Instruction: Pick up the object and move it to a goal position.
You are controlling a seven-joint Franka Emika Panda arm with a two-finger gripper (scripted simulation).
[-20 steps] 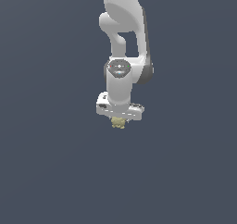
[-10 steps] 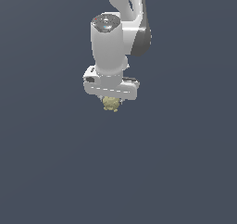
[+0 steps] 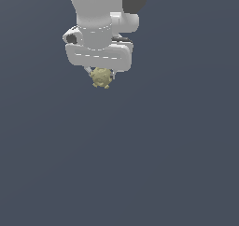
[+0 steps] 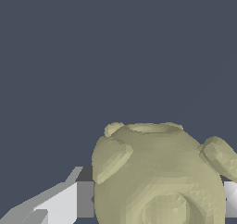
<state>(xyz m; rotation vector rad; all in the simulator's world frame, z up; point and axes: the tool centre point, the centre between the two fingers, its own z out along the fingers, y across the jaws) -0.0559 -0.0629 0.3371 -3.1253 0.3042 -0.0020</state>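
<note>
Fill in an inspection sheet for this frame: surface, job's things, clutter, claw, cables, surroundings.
Surface: uniform dark grey-blue ground, no edge or marking visible.
Job's things: olive-tan knobby object held under the arm, off the ground; it fills the lower wrist view, between the fingers.
Clutter: nothing seen.
Claw: claw shut on the object, pointing down; fingertips mostly hidden in the exterior view.
Cables: nothing seen.
Surroundings: nothing seen beyond the white arm; no goal marker visible.
</note>
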